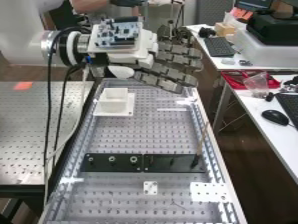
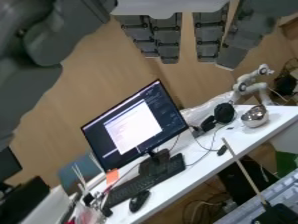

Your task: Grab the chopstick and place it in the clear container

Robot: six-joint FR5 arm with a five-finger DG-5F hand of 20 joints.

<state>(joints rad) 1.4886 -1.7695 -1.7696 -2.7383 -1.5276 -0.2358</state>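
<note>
Above far end of bench (image 1: pixel 143 135) | hand (image 1: pixel 178 60) wide, fingers straight, empty | chopstick (image 1: pixel 201 139) well apart

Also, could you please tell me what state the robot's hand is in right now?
Hand: open, its fingers extended and holding nothing; the chopstick stands away from it, at the black block.
</note>
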